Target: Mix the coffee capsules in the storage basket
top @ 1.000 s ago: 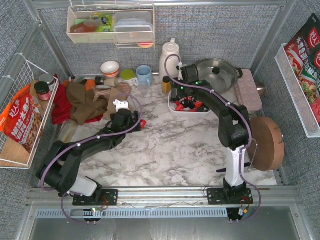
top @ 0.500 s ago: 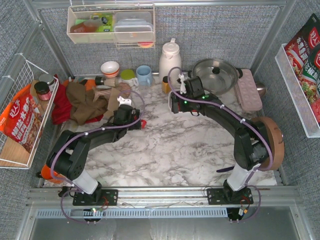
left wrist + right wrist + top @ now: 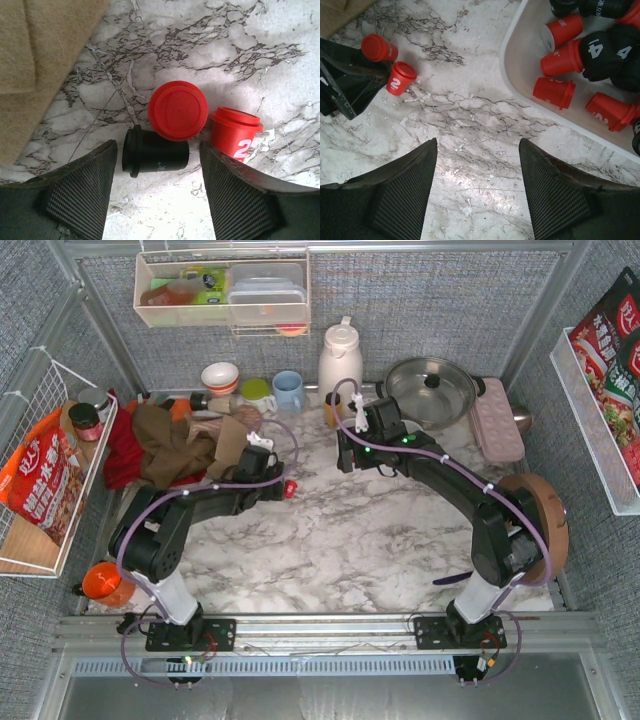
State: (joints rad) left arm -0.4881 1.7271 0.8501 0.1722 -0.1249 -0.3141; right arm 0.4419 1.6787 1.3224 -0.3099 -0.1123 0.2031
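The left gripper (image 3: 157, 150) is held low over the marble table (image 3: 260, 45) with its jaws parted. A black capsule (image 3: 156, 156) is seen lying on its side between the fingers, with a narrow gap left at each end, so it is not clamped. A red capsule (image 3: 178, 110) is seen end-on just behind it, and a second red capsule marked "2" (image 3: 234, 136) is found just beside the right-hand finger. A tan cloth (image 3: 35, 65) is spread close by on the left.

The right gripper (image 3: 477, 145) is held released over bare marble with nothing between its fingers, just beside the storage basket (image 3: 520, 70). The other coffee capsules (image 3: 562, 56), red and black, are heaped in that basket.

From above, the basket is almost wholly hidden by the right arm (image 3: 450, 465). A white jug (image 3: 340, 352), a lidded pan (image 3: 432, 388) and a pink dimpled tray (image 3: 497, 420) are ranged behind it.
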